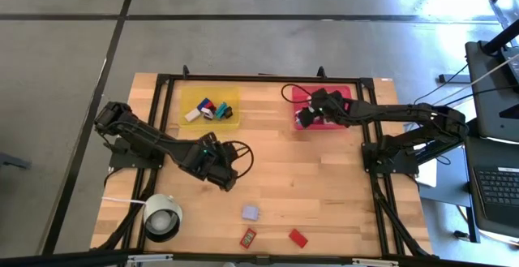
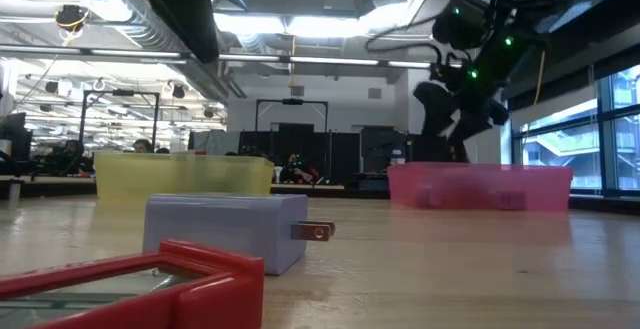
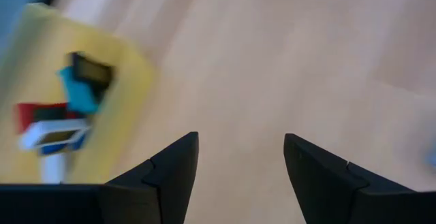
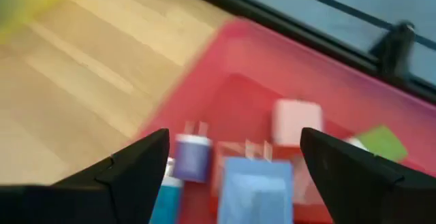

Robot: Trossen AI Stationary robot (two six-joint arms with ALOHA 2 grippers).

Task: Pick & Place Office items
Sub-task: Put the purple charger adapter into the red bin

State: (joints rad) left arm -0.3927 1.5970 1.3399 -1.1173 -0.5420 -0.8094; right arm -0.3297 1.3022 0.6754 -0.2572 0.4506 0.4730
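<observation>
Your right gripper [image 4: 235,157] hangs with jaws spread and empty over the flat red plastic tray [image 1: 345,96], your left gripper [image 3: 242,157] spread over bare wooden table [image 1: 324,186].
Small coloured office items lie in that tray, in the yellow tray [image 1: 231,119], and three loose near the table's front edge: lilac block [image 1: 250,213], red clip [image 1: 248,238], red block [image 1: 298,238].

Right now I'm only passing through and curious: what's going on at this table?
Two dark robot arms are sorting small office items into trays. The right gripper hangs over the flat red tray, jaws open and empty, above a lilac plug, blue block and pink block inside. The left gripper is mid-table, jaws open, holding nothing. A lilac block and two red pieces wait near the front edge.
</observation>
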